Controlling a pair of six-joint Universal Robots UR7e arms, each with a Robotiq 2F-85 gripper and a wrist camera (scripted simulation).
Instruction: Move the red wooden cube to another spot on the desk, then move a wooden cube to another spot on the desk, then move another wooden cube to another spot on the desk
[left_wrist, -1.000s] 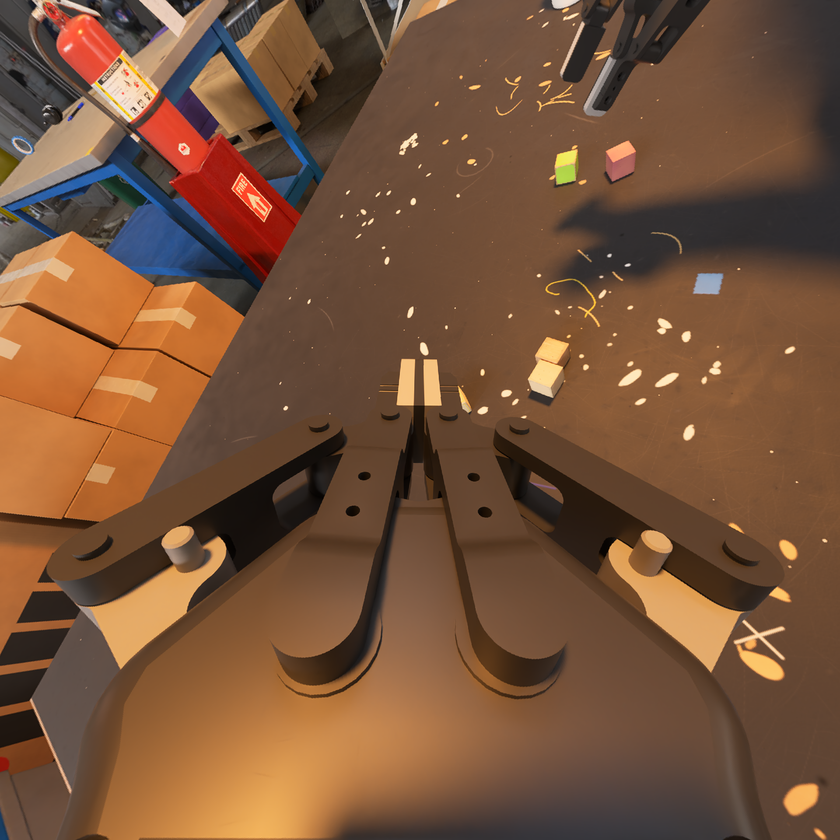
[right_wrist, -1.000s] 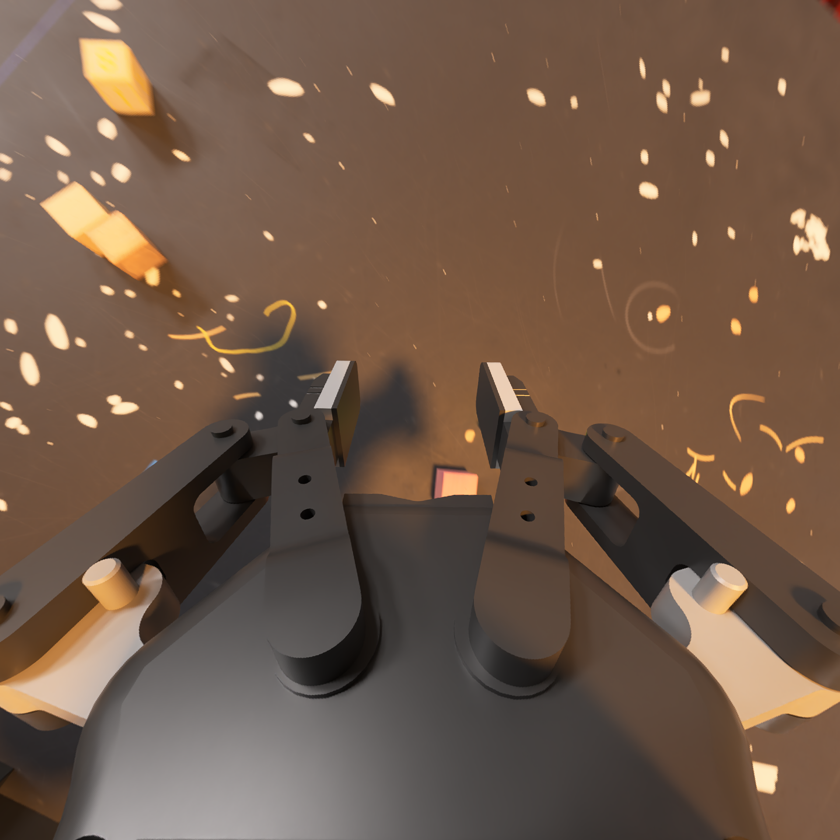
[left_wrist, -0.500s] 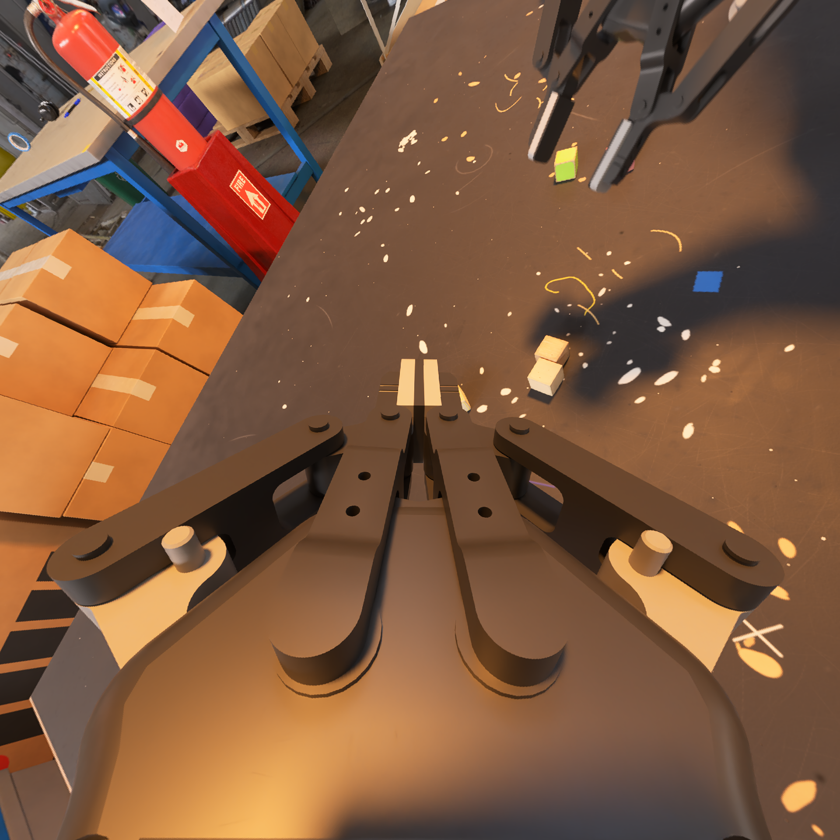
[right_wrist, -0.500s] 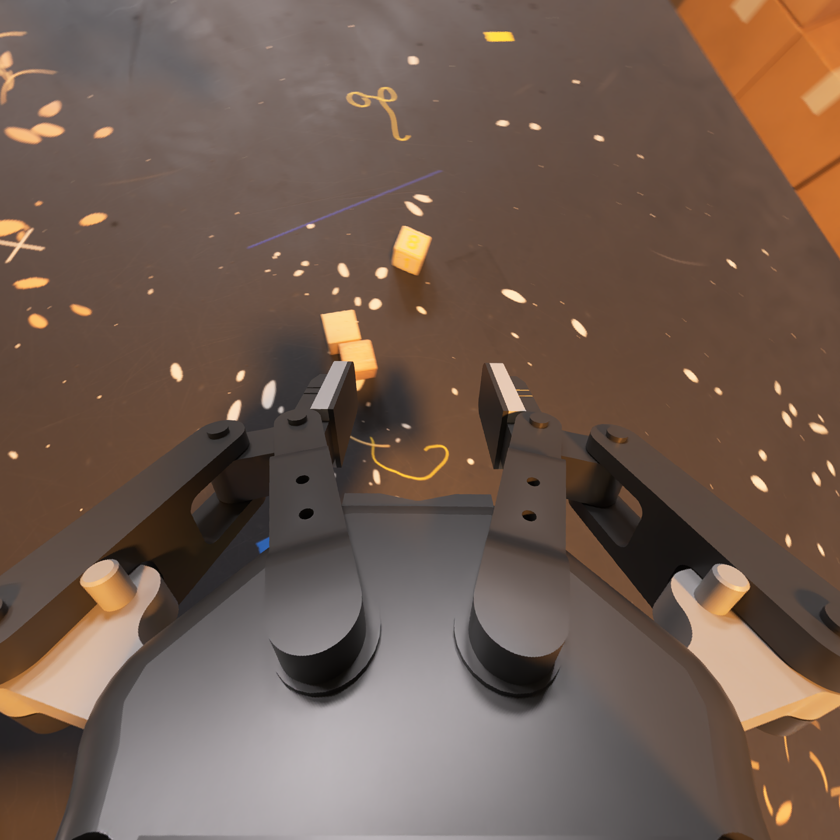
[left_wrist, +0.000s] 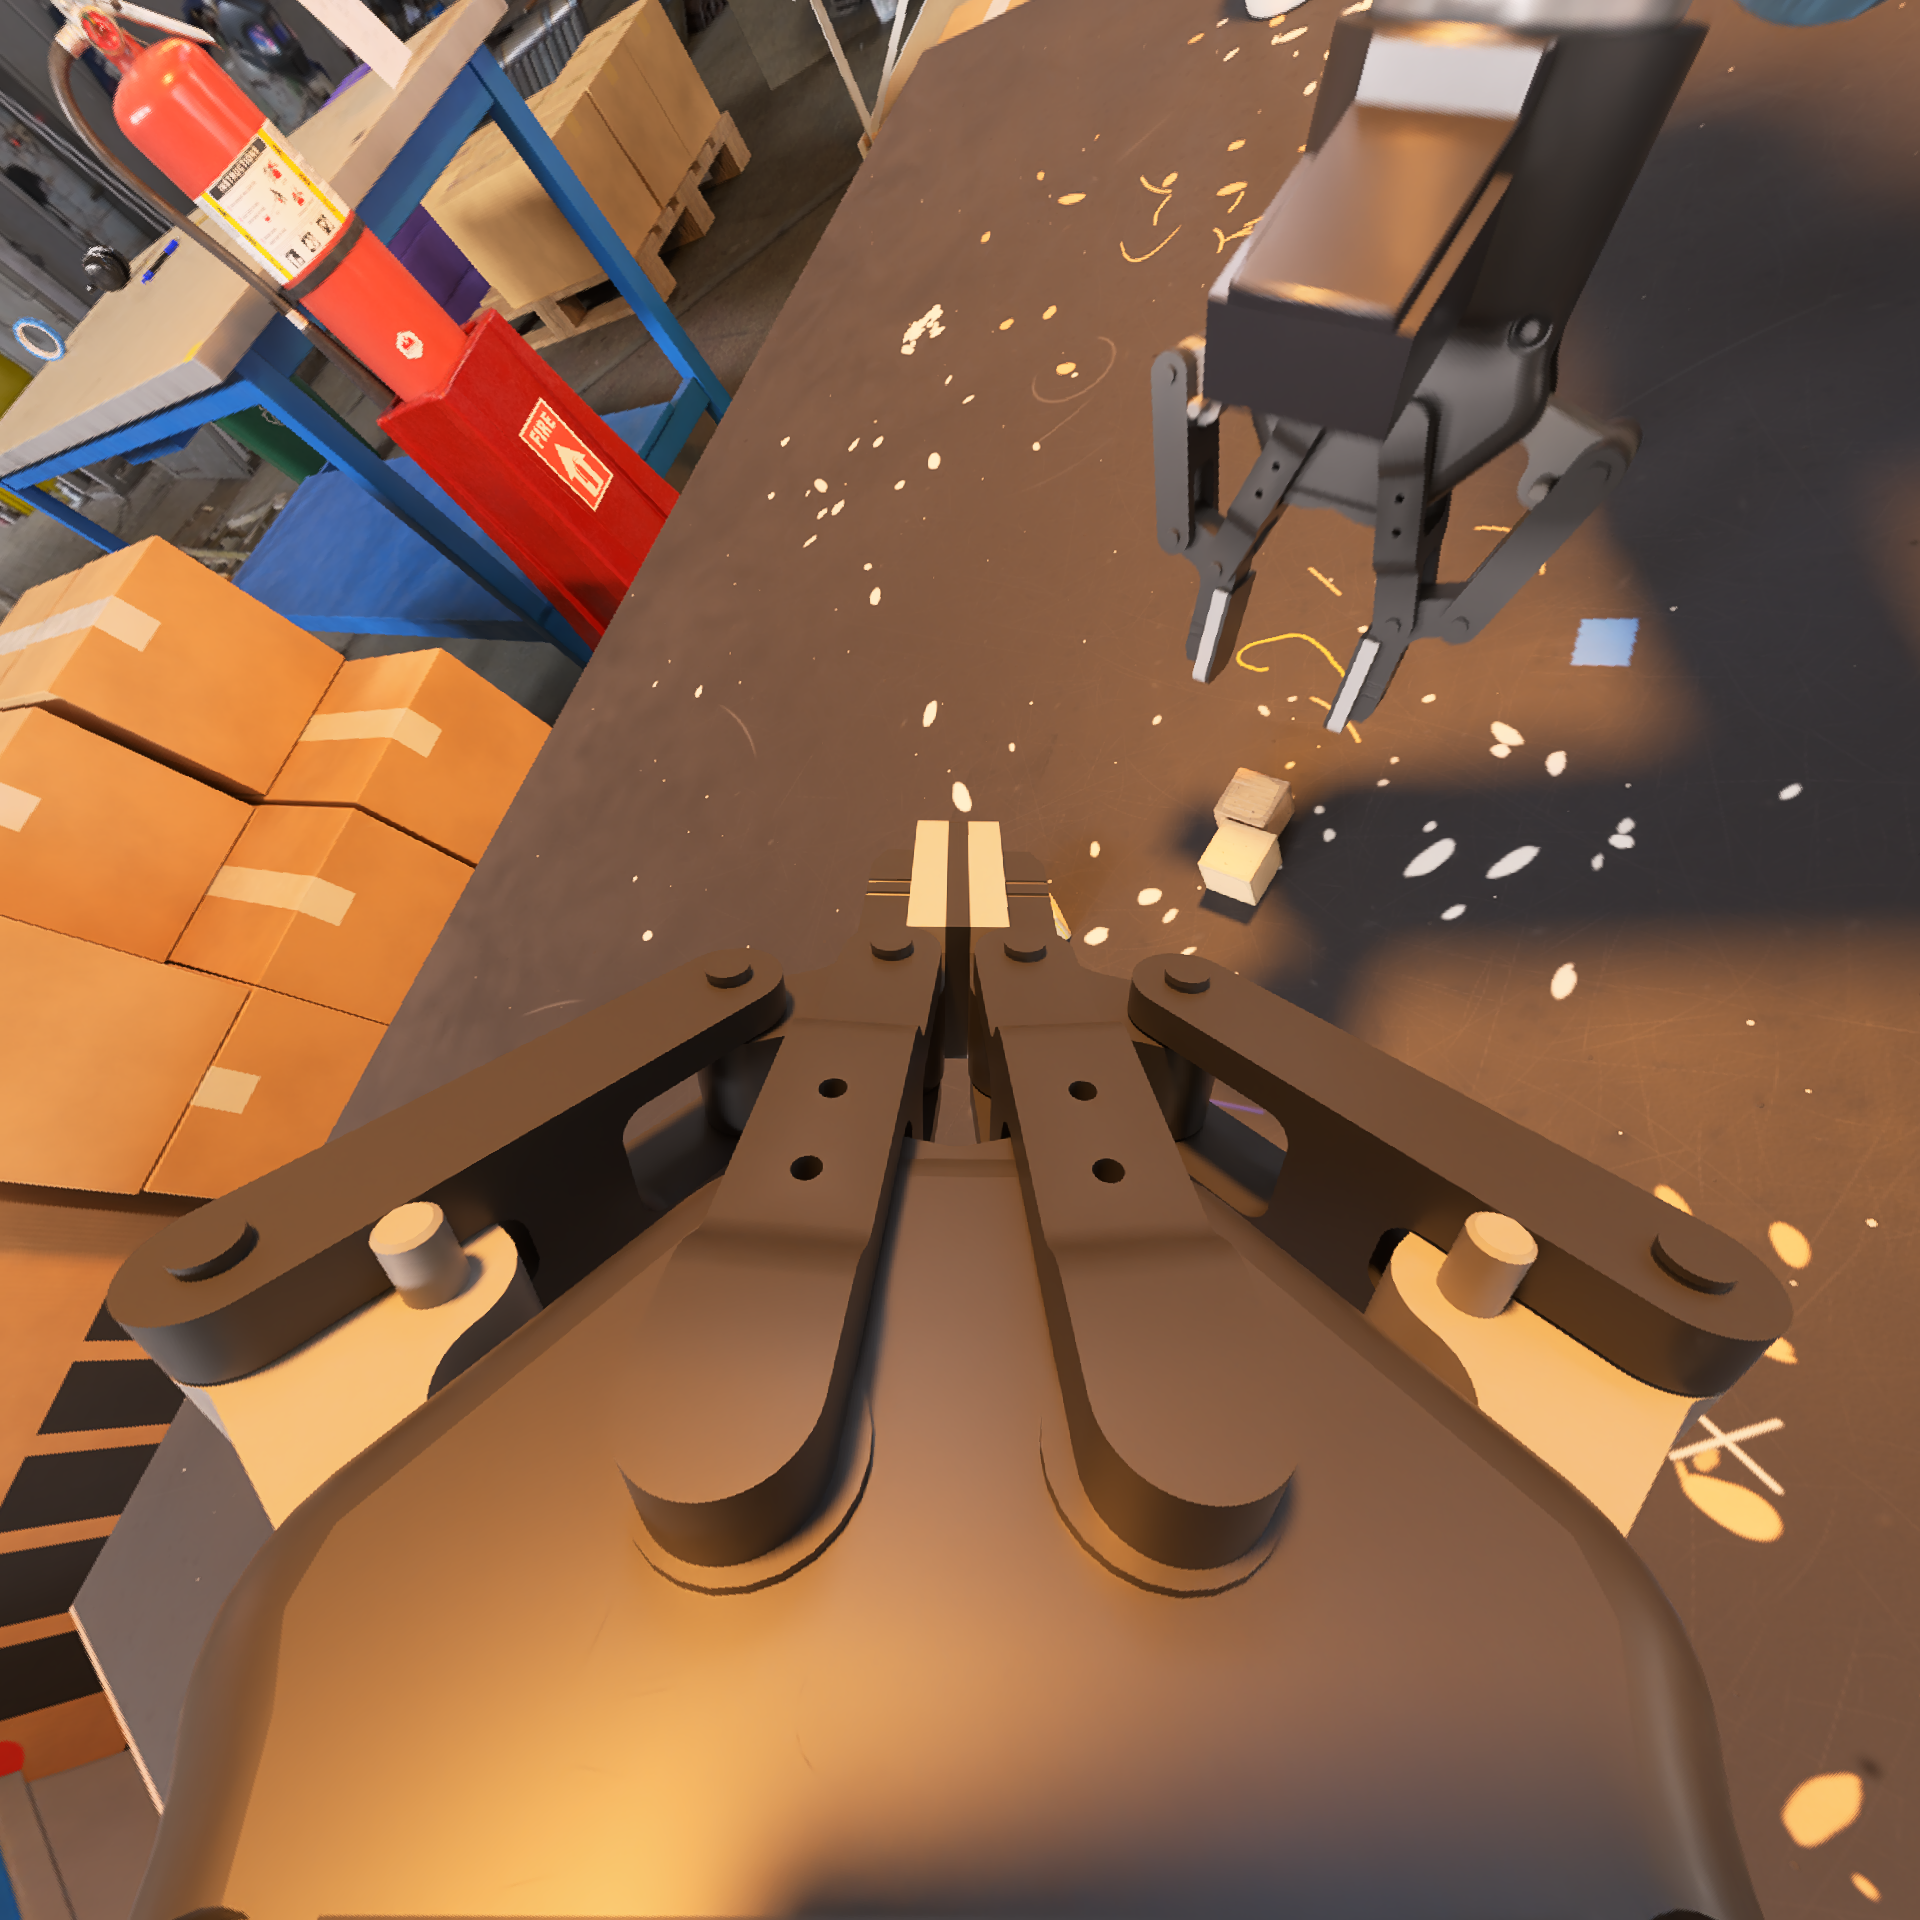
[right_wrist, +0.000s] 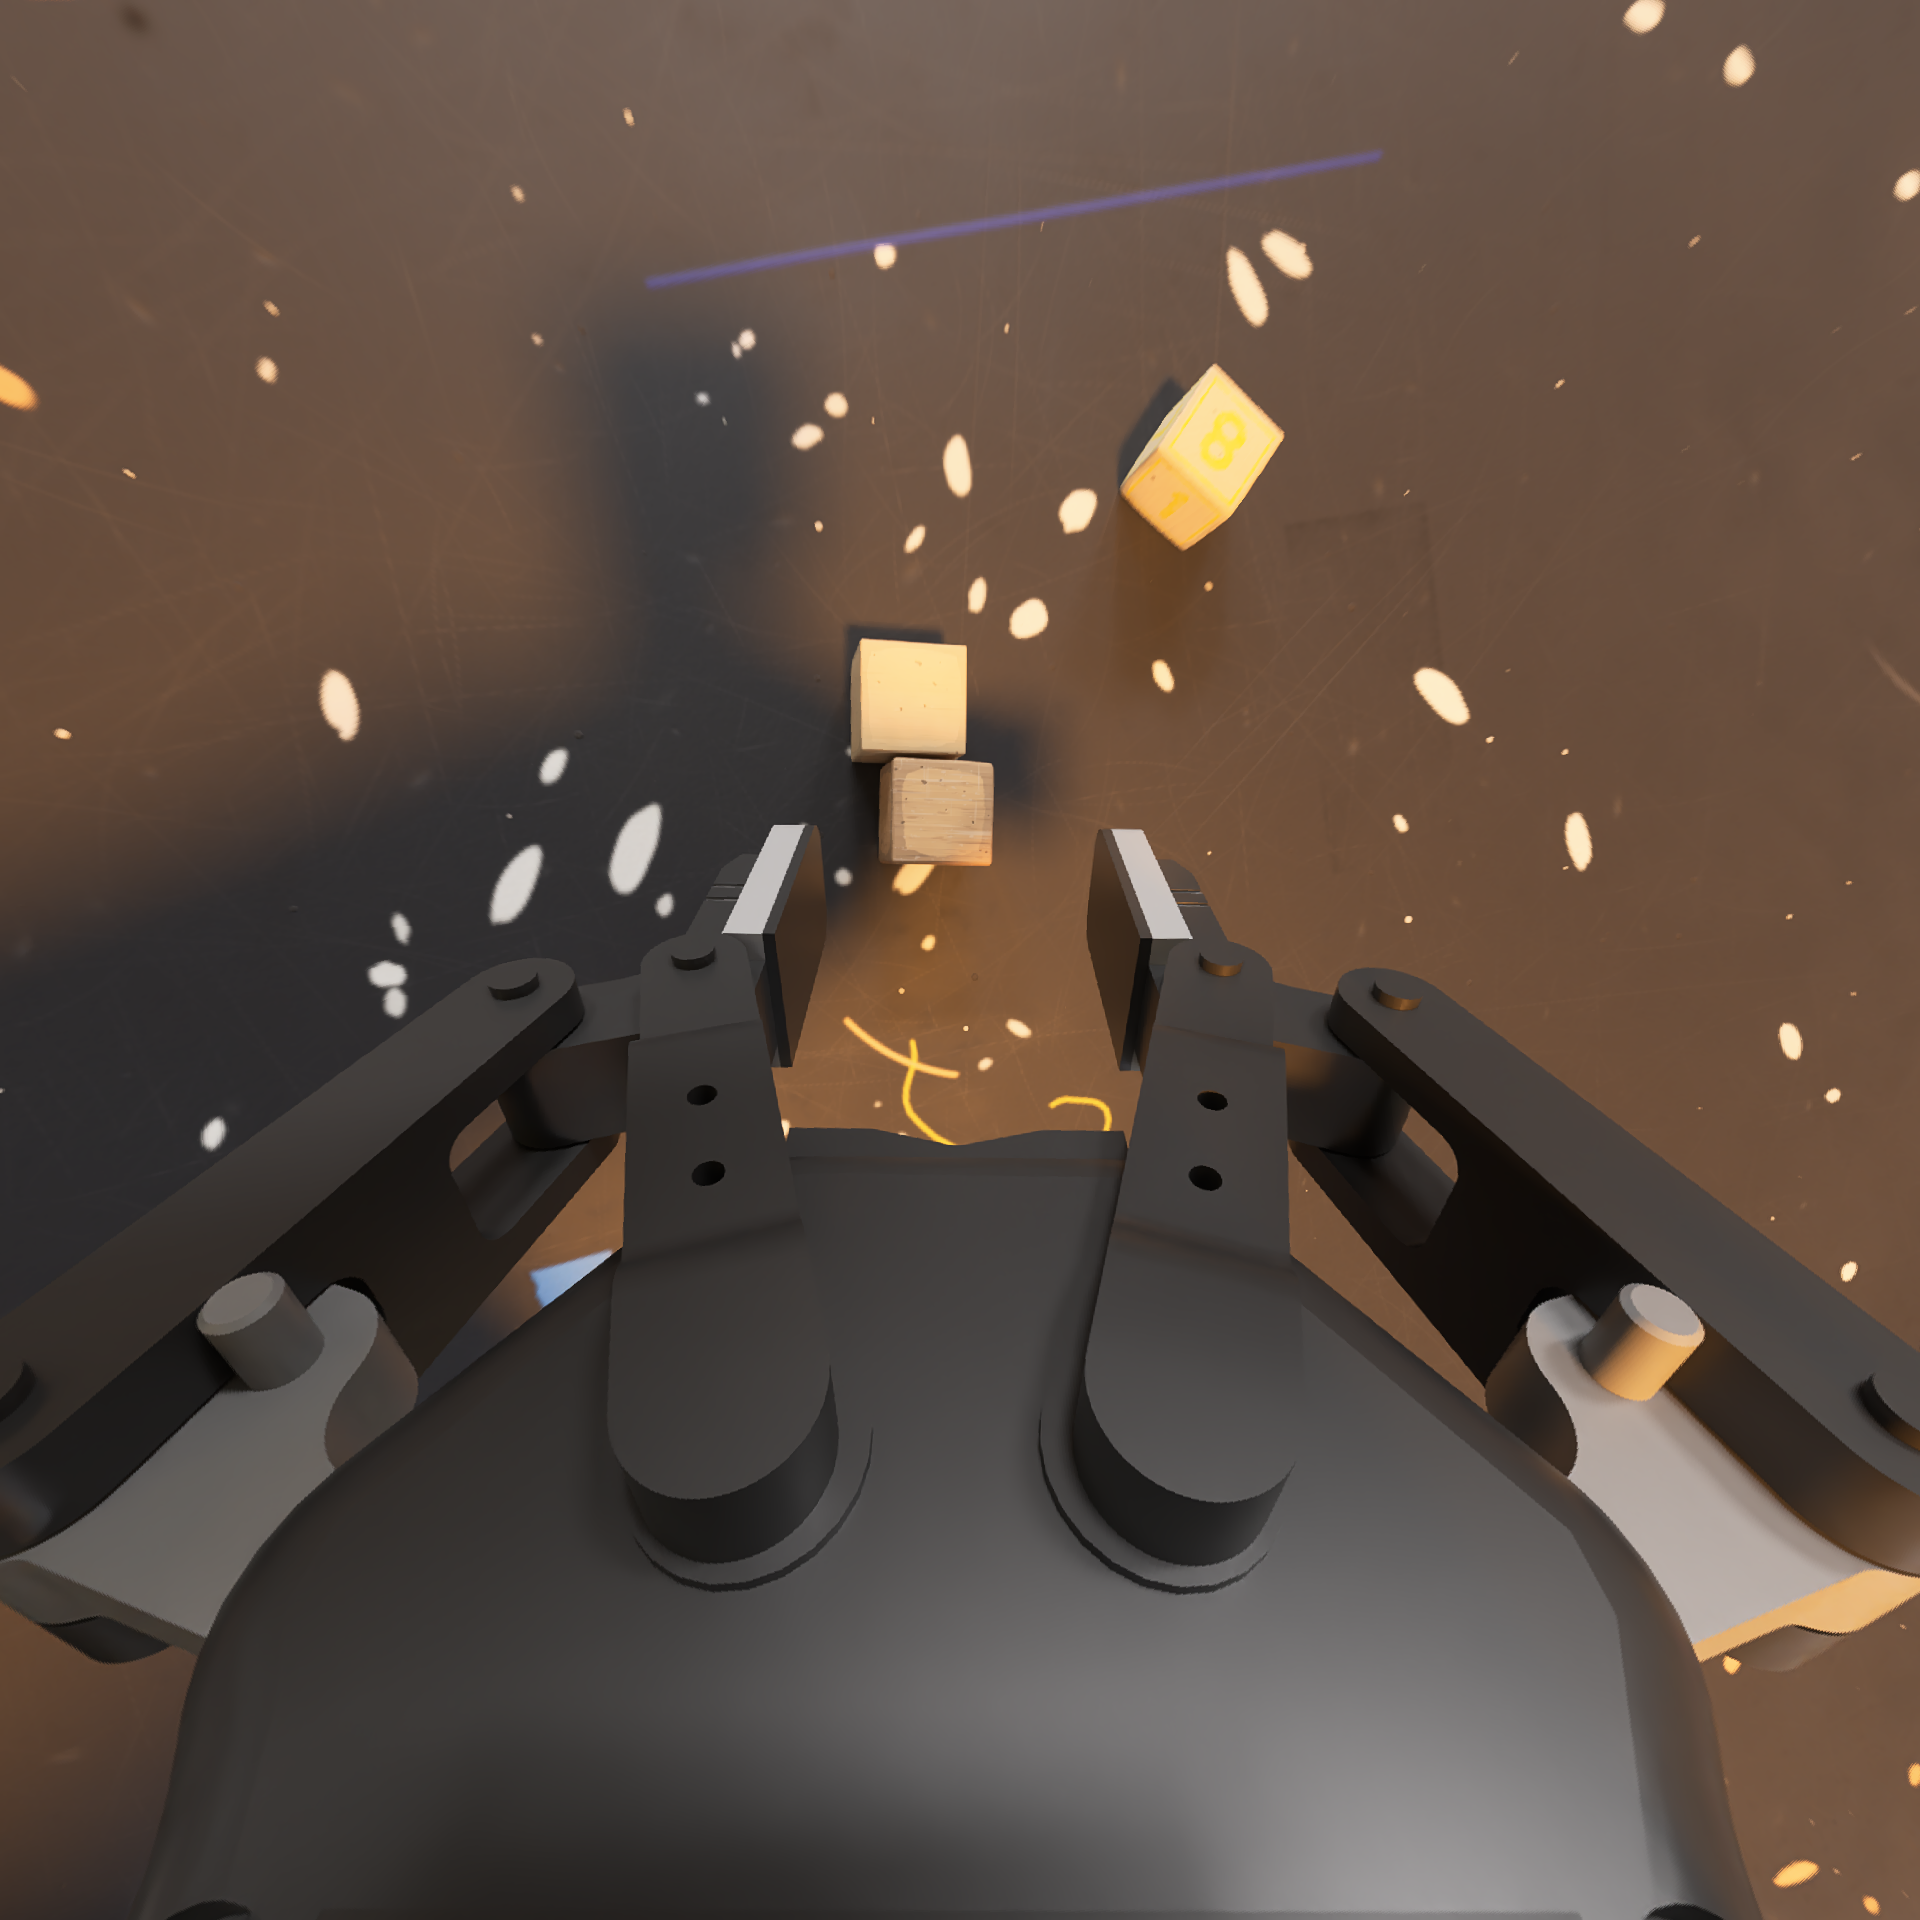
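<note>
Your right gripper (right_wrist: 956, 935) has moved over to two wooden cubes (right_wrist: 935, 810), jaws wide open, the near cube just ahead between them. Small, light, hard: pinch its flat sides. Left gripper (left_wrist: 956, 873) is closed, empty.

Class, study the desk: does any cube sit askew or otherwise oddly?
Yes. The yellow cube is turned diagonally to the two plain wooden cubes, which sit flush against each other but slightly offset. The desk looks spattered and scratched.

Two plain wooden cubes (right_wrist: 908, 698) (right_wrist: 935, 810), one yellow numbered cube (right_wrist: 1201, 455), one fire extinguisher (left_wrist: 265, 218), several cardboard boxes (left_wrist: 187, 831)
</note>
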